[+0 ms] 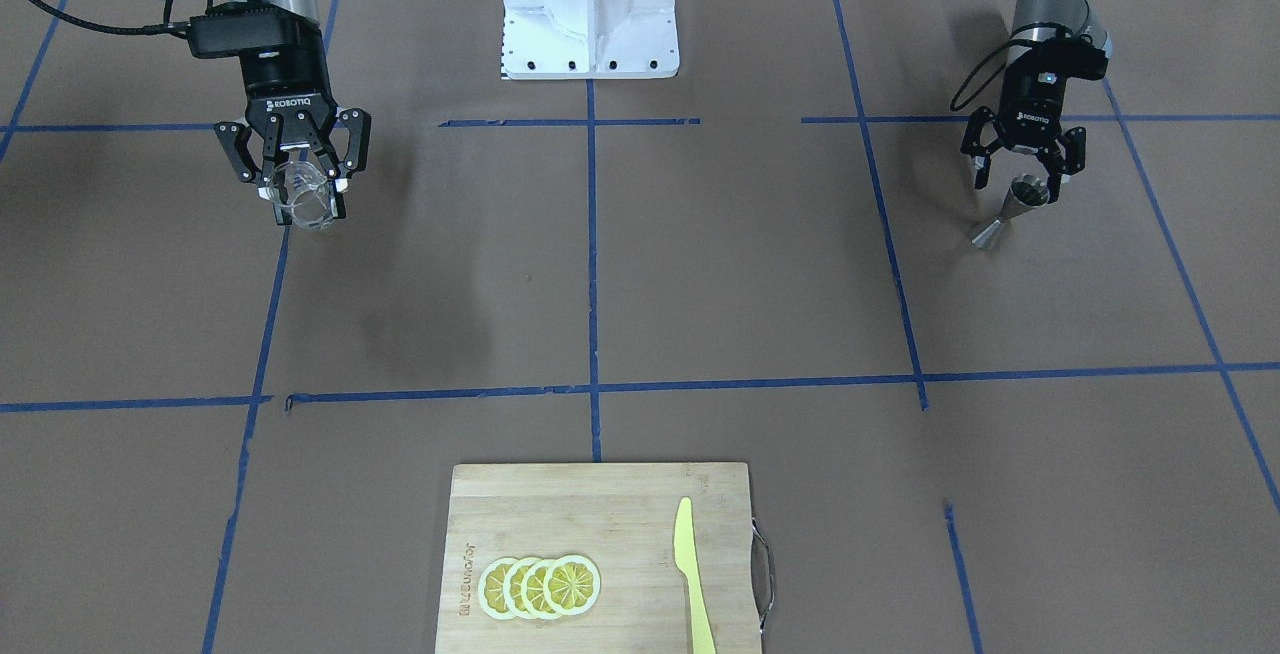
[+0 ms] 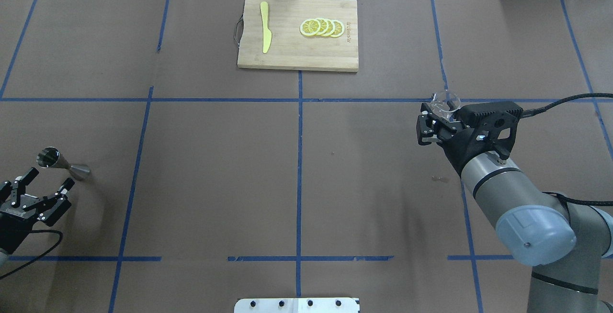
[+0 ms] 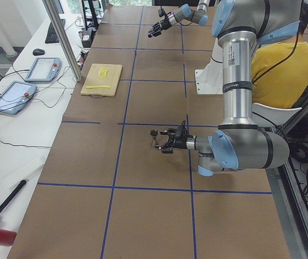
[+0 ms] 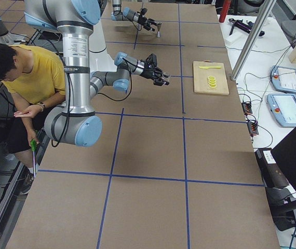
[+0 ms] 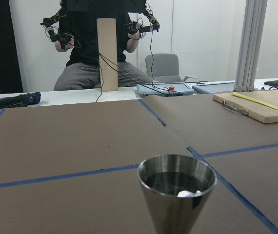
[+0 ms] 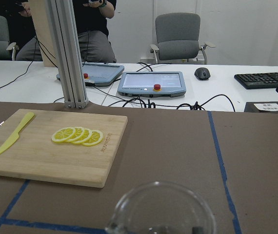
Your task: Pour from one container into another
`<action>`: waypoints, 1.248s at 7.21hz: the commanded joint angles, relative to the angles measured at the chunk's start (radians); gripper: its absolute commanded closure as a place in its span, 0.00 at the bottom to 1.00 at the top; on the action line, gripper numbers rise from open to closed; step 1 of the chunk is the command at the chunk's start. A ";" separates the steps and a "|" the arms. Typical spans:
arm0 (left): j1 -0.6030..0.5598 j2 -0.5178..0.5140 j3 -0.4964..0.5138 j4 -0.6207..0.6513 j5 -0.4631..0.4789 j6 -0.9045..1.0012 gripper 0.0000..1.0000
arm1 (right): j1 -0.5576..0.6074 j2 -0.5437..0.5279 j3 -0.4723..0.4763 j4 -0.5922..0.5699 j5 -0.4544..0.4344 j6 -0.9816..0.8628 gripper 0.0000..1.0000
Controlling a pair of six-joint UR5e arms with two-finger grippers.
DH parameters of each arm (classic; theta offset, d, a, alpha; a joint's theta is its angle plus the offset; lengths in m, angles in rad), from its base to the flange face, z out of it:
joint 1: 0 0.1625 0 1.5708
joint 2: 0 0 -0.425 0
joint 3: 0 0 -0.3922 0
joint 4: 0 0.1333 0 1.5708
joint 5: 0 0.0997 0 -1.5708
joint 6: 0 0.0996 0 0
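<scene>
My right gripper [image 1: 305, 202] is shut on the clear glass cup [image 1: 300, 186] and holds it above the table, spout end forward. From overhead the glass cup [image 2: 446, 99] sticks out past the right gripper [image 2: 438, 112]. Its rim [image 6: 161, 214] fills the bottom of the right wrist view. The metal jigger [image 2: 60, 162] stands upright on the table at the far left. My left gripper [image 2: 50, 179] is open just behind the jigger without touching it. In the left wrist view the jigger [image 5: 176, 195] stands close ahead, its upper cup open.
A wooden cutting board [image 1: 600, 494] lies at the table's far middle edge. It carries several lemon slices [image 1: 540, 586] and a yellow knife [image 1: 692, 574]. The white robot base [image 1: 590, 14] sits between the arms. A seated person [image 4: 28, 72] is behind the robot.
</scene>
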 commanded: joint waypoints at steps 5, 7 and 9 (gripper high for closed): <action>0.174 0.104 0.020 -0.238 0.234 0.003 0.00 | 0.001 0.006 0.004 -0.001 0.002 -0.002 1.00; 0.172 0.133 0.057 -0.333 0.247 0.002 0.00 | 0.002 0.006 0.005 -0.001 0.003 -0.002 1.00; 0.123 0.140 0.057 -0.346 0.233 0.002 0.00 | 0.002 0.006 0.004 -0.002 0.003 -0.002 1.00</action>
